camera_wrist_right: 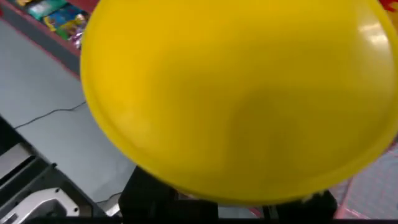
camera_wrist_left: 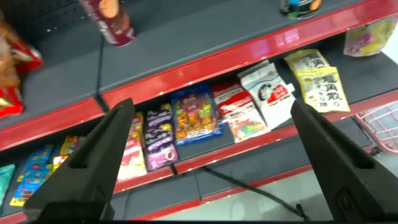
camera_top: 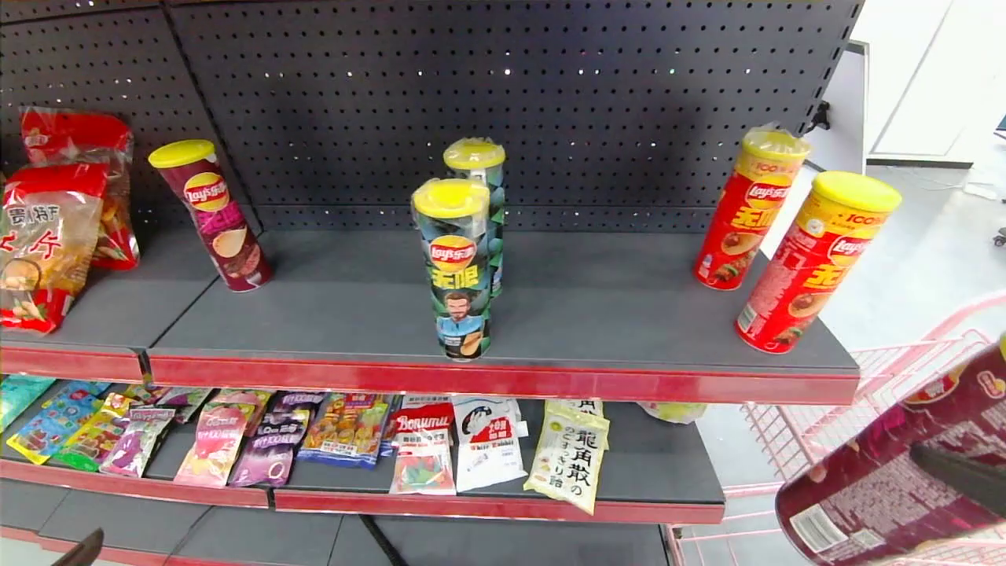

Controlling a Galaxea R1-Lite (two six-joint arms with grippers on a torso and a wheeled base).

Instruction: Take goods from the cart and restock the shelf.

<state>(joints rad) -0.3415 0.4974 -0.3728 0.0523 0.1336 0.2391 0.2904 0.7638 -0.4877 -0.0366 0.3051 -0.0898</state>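
- On the shelf (camera_top: 597,314), bare board between centre green cans (camera_top: 460,267) and right-edge red cans (camera_top: 809,259).
- Right claw (camera_top: 955,472) grips maroon can (camera_top: 864,495) near cart (camera_top: 786,440).
- Left claw (camera_wrist_left: 211,106) wide open, empty.

Print log, head view. A round red-and-yellow logo badge sat on the front green can (camera_top: 460,267), with 2 large yellow characters under it. The same badge marked the upright maroon can (camera_top: 212,216) and 2 red cans, rear (camera_top: 747,212) and front (camera_top: 813,263). The tilted maroon can (camera_top: 888,479) carried a barcode and white small print, illegible. The cream pouch (camera_top: 567,456) bore 2 columns of black characters.
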